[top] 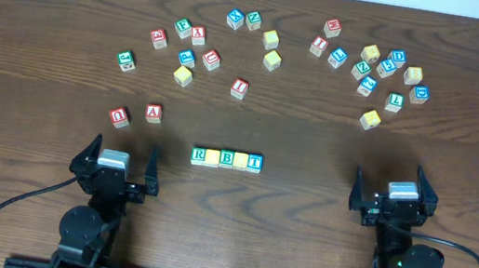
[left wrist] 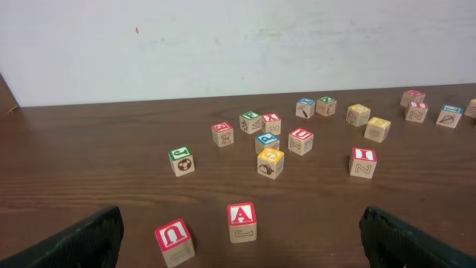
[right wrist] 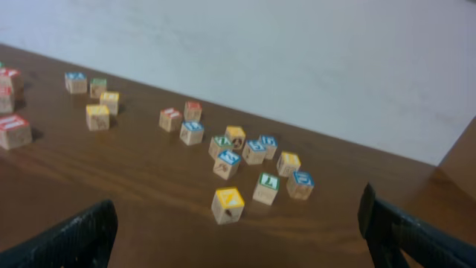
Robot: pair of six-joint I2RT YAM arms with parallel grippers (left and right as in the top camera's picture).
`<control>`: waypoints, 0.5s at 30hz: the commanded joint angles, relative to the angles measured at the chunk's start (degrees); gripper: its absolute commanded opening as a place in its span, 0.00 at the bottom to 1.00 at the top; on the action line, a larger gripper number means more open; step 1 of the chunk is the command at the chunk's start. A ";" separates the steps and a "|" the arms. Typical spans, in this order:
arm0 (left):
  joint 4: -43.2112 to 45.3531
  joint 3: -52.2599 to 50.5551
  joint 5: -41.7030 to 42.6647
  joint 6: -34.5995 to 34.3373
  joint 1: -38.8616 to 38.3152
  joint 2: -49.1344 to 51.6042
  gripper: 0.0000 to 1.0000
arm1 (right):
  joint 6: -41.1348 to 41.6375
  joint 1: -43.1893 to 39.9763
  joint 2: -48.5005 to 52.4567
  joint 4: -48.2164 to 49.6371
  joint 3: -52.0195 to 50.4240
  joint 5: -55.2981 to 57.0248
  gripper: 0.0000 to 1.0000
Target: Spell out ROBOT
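In the overhead view, five wooden cubes stand side by side in a row at the table's front middle. From left to right they are a green-bordered R (top: 199,155), a yellow-faced cube (top: 213,157), a green-bordered B (top: 227,159), a second yellow-faced cube (top: 240,160) and a blue-bordered T (top: 255,163). My left gripper (top: 124,152) rests left of the row, open and empty. Right of the row, my right gripper (top: 390,179) is also open and empty. Neither wrist view shows the row. The left gripper (left wrist: 239,249) and right gripper (right wrist: 238,242) show only wide-apart black fingertips.
Just ahead of the left gripper sit a red U cube (top: 120,116) (left wrist: 174,240) and a red A cube (top: 154,113) (left wrist: 242,218). Several loose cubes lie scattered across the back left and back right. A yellow cube (top: 370,119) (right wrist: 227,202) is the nearest one ahead of the right gripper.
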 commanded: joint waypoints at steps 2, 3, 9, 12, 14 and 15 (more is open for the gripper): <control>-1.73 -1.38 -0.15 0.74 -0.07 -0.39 1.00 | -0.66 -0.33 -2.99 -3.50 -0.09 0.66 0.99; -1.73 -1.40 -0.15 0.74 -0.07 -0.39 1.00 | -0.68 -0.33 -3.74 -5.18 -0.09 0.68 0.99; -1.73 -1.38 -0.15 0.74 -0.07 -0.39 1.00 | -0.63 -0.46 -9.16 -15.65 -0.09 1.55 0.99; -1.73 -1.38 -0.15 0.74 -0.07 -0.39 1.00 | 0.70 -1.29 -11.43 -15.69 -0.09 1.51 0.99; -1.73 -1.38 -0.15 0.74 -0.07 -0.39 1.00 | 2.05 -1.92 -12.52 -15.69 -0.09 1.53 0.99; -1.73 -1.38 -0.15 0.74 -0.07 -0.39 1.00 | 3.06 -2.29 -13.09 -15.72 -0.09 1.53 0.99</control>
